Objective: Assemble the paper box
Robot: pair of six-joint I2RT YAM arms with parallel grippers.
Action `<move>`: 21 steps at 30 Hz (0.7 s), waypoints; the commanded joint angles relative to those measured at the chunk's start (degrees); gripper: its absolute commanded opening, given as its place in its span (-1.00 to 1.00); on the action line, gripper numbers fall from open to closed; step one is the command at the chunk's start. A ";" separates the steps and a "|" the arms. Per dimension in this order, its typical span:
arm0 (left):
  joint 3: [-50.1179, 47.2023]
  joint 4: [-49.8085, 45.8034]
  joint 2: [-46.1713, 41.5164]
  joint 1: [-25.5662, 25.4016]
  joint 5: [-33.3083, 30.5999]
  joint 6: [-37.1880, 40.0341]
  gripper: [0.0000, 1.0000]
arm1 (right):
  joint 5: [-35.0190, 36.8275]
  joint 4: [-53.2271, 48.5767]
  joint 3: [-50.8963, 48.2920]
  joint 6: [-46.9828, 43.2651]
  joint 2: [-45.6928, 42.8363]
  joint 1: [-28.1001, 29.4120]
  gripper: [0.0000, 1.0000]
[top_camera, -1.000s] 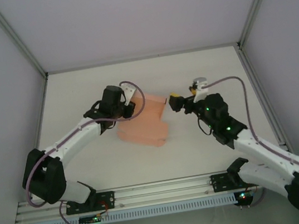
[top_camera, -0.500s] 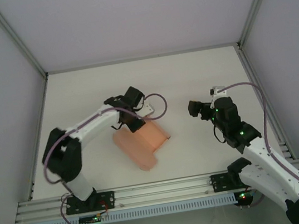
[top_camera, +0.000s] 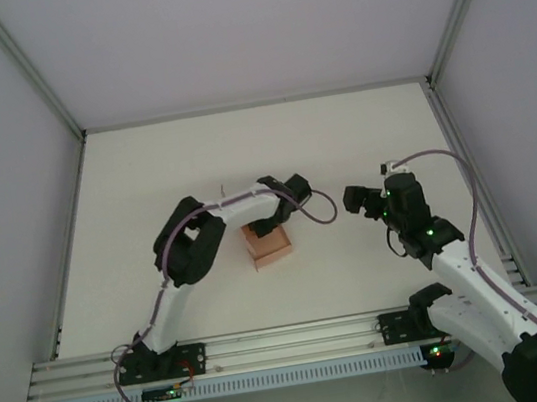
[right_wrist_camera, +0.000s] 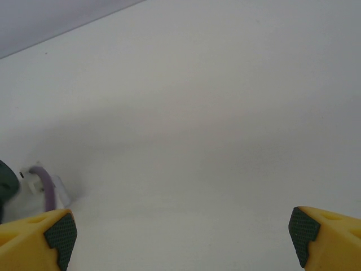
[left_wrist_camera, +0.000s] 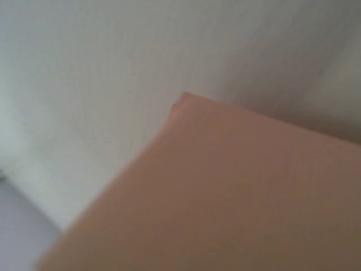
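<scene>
Paper box (top_camera: 271, 246) is seen folded up small, approx. mid-worktop (top_camera: 360, 137) L-to-R, somewhat closer to the near edge than the far edge. L end effector (top_camera: 274, 221) is set against the box's far side w/ jaws shut; whether card is pinched btwn them can't be told. In L wrist view the box (left_wrist_camera: 237, 197) is seen close up as pink card, one corner pointing up. R end effector (top_camera: 354, 196) is held well apart on the box's right side, jaws spread wide, nothing gripped. Its yellow fingertips (right_wrist_camera: 39, 237) are seen w/ worktop (right_wrist_camera: 180, 141) btwn them.
</scene>
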 commanded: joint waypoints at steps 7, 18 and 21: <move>-6.66 8.97 0.94 0.03 3.03 0.24 -0.94 | -3.92 -0.66 -1.44 1.83 -0.47 -3.11 0.98; -5.28 1.39 -15.72 -0.50 19.63 7.02 0.99 | -10.30 -0.03 -0.86 -1.15 -0.40 -4.11 0.99; -6.38 0.85 -19.78 -0.67 23.14 10.74 0.99 | -12.54 -0.45 0.02 -2.79 0.39 -4.19 0.99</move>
